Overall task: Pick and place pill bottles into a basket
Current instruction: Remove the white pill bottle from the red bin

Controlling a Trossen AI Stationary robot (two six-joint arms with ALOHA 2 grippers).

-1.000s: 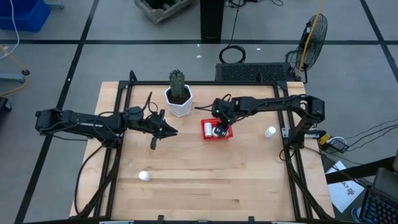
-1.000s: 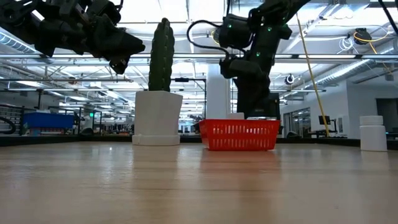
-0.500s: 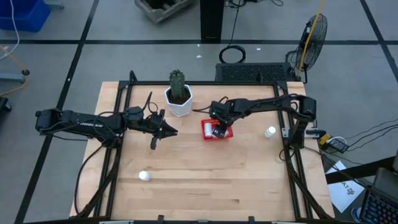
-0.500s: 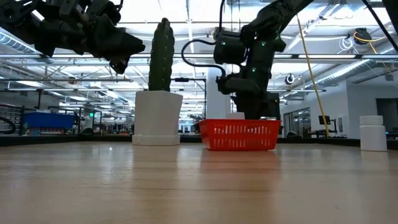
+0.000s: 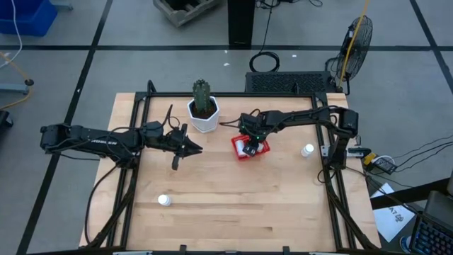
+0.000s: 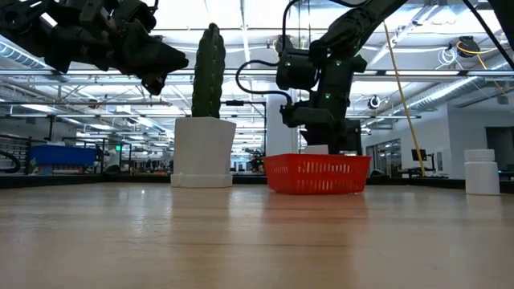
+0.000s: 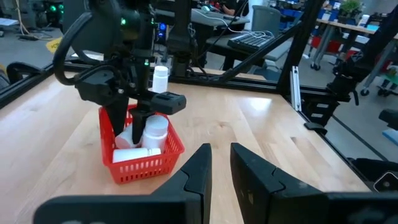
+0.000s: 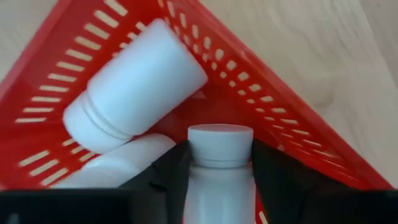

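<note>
Wooden tabletop, open lab hall behind. Right gripper down inside red basket, clamped on pill bottle just below cap. Two more bottles lie on sides in basket. Left gripper hovers near cactus pot, fingers slightly apart, holding nothing. Loose bottles on tabletop: near front-left, near right edge. Bottles likely light, rigid, smooth plastic; grip across body under cap. Basket light, may slide if nudged.
</note>
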